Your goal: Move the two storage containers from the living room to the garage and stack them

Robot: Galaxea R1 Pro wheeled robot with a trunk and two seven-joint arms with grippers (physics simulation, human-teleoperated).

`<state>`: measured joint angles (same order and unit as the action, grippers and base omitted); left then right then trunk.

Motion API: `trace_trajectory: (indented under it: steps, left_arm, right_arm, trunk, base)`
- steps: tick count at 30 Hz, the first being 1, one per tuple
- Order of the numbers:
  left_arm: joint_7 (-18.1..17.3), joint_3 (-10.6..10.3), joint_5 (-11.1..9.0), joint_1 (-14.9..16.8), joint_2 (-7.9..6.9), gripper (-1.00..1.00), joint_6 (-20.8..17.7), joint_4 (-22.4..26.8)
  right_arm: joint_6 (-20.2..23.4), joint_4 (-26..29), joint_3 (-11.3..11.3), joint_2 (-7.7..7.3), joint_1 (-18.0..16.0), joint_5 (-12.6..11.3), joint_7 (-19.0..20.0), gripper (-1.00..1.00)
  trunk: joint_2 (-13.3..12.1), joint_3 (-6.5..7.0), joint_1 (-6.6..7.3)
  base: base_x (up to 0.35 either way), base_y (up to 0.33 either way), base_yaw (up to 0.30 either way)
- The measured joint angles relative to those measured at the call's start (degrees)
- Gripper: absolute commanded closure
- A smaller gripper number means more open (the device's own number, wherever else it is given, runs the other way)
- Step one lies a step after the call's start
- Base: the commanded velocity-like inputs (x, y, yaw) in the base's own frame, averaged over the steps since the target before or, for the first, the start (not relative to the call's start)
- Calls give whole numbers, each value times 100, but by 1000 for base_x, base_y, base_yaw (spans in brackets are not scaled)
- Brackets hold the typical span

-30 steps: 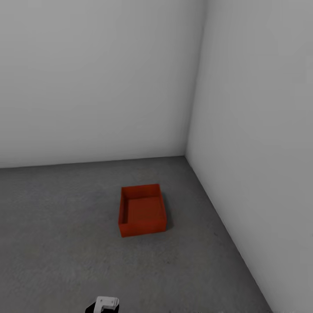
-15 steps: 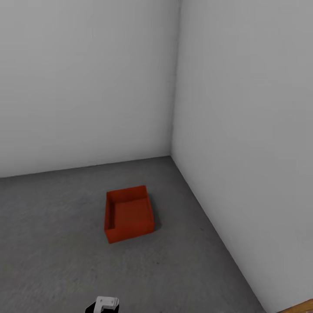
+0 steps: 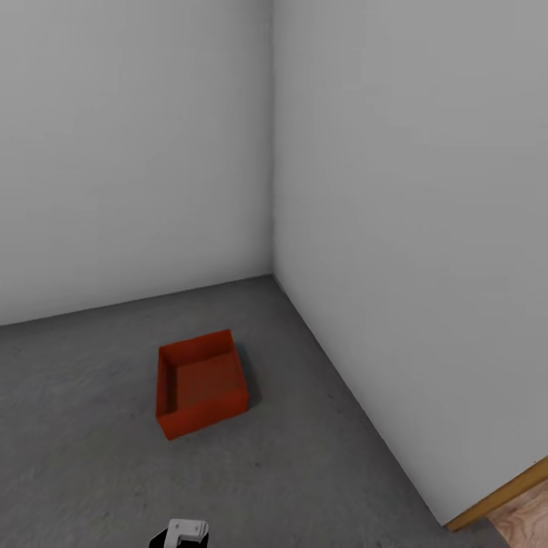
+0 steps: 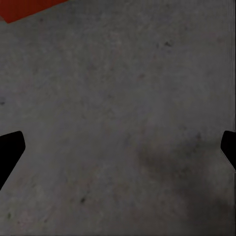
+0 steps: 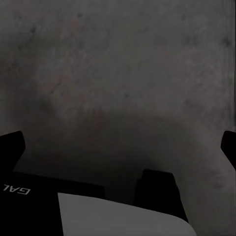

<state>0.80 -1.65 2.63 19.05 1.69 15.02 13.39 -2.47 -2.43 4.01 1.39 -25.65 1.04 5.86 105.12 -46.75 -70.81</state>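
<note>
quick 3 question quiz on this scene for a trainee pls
1. True or false: the red tub sits on the grey concrete floor.
2. What lies in the tub: A) a second tub, B) nothing, C) a box?
3. Fill in: at the lower right edge of the head view, past the wall, shows a strip of ____ floor.

Key: 1 true; 2 B; 3 wood.

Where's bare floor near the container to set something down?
One storage container sits on the concrete floor, empty inside. Bare patches: between it and the right wall; between it and the back wall; the wide stretch to its left and in front. Tightest is the corner where the walls meet. Left gripper hangs open over bare concrete.
</note>
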Motion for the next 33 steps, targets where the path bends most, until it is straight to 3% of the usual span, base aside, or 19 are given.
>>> trace_trajectory:
  steps: [7, 21, 33]
  left_arm:
    - [0, 0, 0, 0, 0, -100, 0, 0]
    - [0, 0, 0, -1, 0, -100, 0, 1]
    - [0, 0, 0, 0, 0, -100, 0, 0]
  right_arm:
    - [0, 0, 0, 0, 0, 0, -2, -100]
    - [0, -1, 0, 0, -1, 0, -3, -100]
    - [0, 0, 0, 0, 0, 0, -3, -100]
  trunk:
    - [0, 27, 0]
    - [0, 37, 0]
    - [0, 43, 0]
  base:
    - [0, 0, -221]
    - [0, 0, -61]
    - [0, 0, -225]
